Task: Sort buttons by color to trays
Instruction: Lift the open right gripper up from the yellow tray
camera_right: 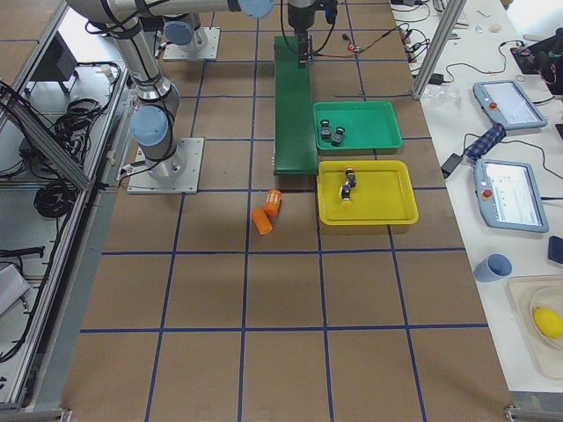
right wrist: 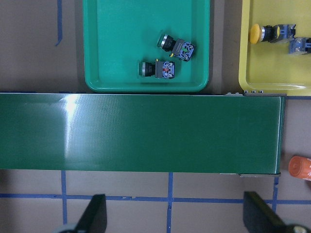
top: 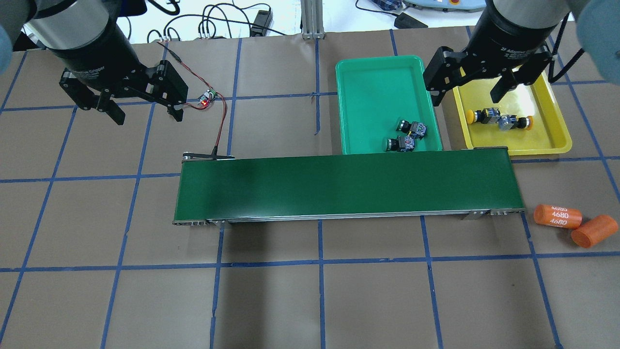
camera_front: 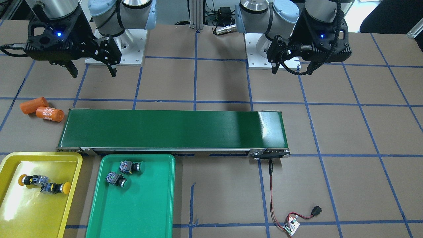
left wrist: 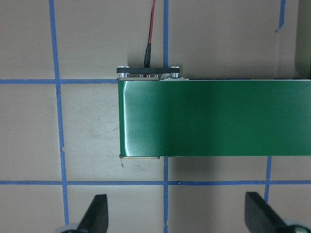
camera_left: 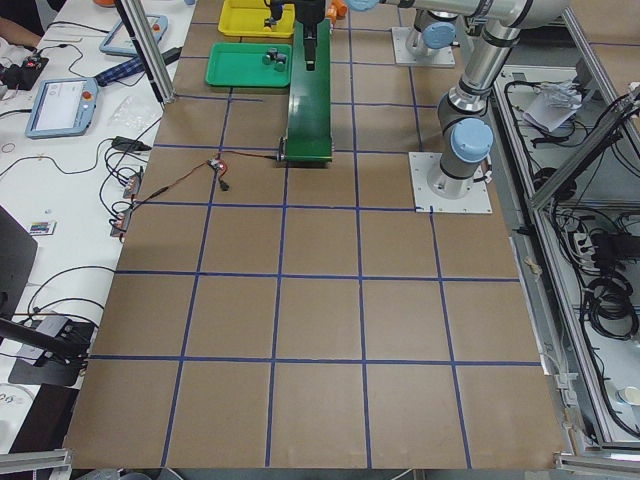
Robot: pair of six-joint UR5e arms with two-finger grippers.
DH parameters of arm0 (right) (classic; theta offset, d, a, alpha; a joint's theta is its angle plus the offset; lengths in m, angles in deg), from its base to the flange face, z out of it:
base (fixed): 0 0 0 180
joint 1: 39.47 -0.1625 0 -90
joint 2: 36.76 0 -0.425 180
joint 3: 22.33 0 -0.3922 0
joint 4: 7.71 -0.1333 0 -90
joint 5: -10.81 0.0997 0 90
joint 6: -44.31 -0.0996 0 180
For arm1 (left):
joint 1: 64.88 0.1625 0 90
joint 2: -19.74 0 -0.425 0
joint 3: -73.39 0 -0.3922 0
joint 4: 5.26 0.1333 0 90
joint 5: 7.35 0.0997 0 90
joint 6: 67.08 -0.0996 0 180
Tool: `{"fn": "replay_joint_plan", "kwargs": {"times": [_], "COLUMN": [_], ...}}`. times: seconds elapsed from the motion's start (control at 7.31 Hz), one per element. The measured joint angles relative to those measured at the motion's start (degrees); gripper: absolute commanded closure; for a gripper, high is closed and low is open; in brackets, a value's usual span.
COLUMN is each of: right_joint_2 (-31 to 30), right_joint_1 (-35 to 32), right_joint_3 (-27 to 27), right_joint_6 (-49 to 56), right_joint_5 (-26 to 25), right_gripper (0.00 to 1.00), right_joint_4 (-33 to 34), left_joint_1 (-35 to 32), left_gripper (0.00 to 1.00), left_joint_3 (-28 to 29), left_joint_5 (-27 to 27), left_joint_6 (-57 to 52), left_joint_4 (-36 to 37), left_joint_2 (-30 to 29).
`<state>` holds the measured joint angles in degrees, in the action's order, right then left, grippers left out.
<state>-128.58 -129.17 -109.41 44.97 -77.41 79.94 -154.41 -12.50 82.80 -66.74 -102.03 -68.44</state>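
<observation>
Round-capped buttons (camera_front: pixel 119 180) in matching trays (camera_front: pixel 132 211)

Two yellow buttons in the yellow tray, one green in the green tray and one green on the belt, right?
Not quite: both green buttons lie in the green tray, none on the belt, as the overhead view shows.

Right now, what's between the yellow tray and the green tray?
Just bare table between yellow tray and green tray, shown in the front-facing view.
</observation>
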Motion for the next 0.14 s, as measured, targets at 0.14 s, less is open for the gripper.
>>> {"fn": "replay_joint_plan", "kwargs": {"times": [0.14], "right_joint_2": [0.3], "right_joint_1": [0.0], "right_joint_3": [0.6], "right_joint_6": [-1.1], "right_joint_5": [0.0], "right_gripper": [0.00], "right_joint_4": [-0.6], "left_joint_1": [0.0], "left_gripper": [0.00], "left_joint_3": [0.0], "left_joint_5": [0.0], "left_joint_6": [0.0], "left_joint_4": [0.0], "left_joint_2": [0.0]}}
